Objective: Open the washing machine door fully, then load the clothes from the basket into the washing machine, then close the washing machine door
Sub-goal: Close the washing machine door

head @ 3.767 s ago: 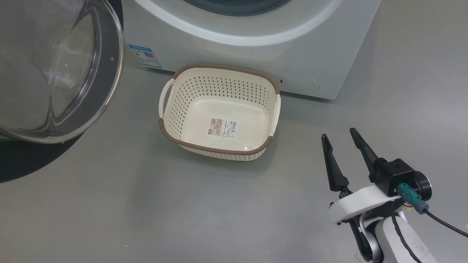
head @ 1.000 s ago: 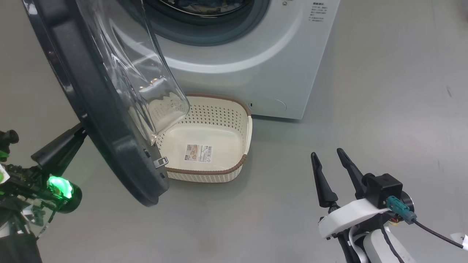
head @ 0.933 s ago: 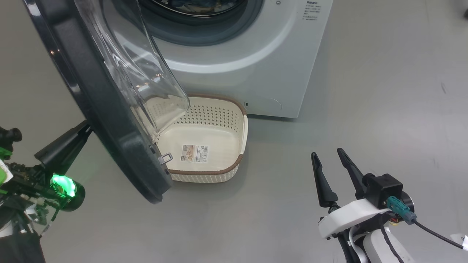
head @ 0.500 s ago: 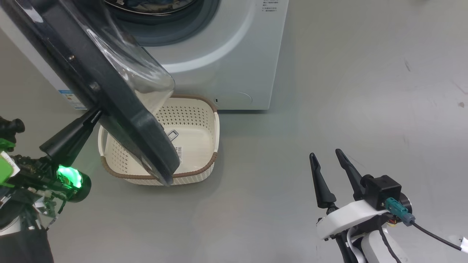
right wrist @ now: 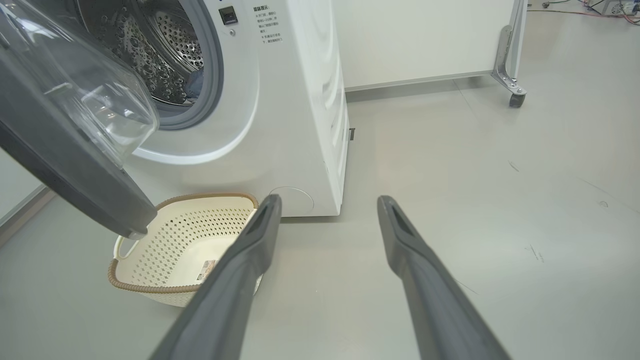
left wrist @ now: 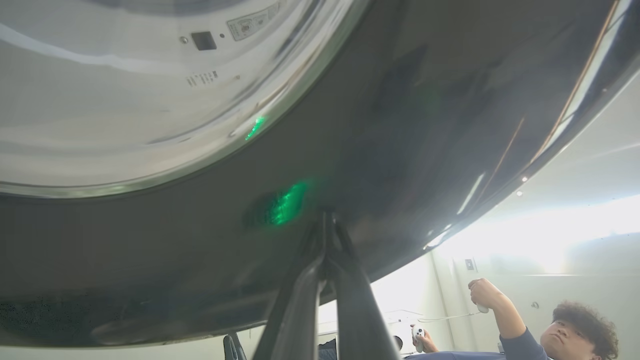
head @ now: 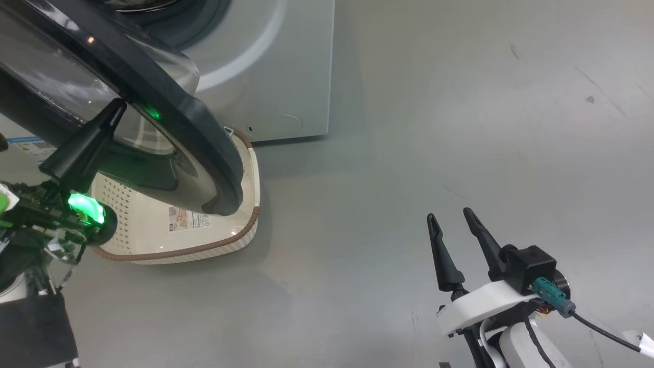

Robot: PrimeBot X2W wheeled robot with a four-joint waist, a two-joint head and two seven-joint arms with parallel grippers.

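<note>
Left end effector pinched shut, holding nothing, tips on door rim. Door half-open above empty basket. Right end effector wide open, empty. Best: I push steadily along hinge arc until washer latches.

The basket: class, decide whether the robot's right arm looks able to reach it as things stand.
Probably yes. Bare floor lies between the open right gripper and the right rim of the basket; the washing machine door overhangs its left part, leaving that rim exposed.
</note>
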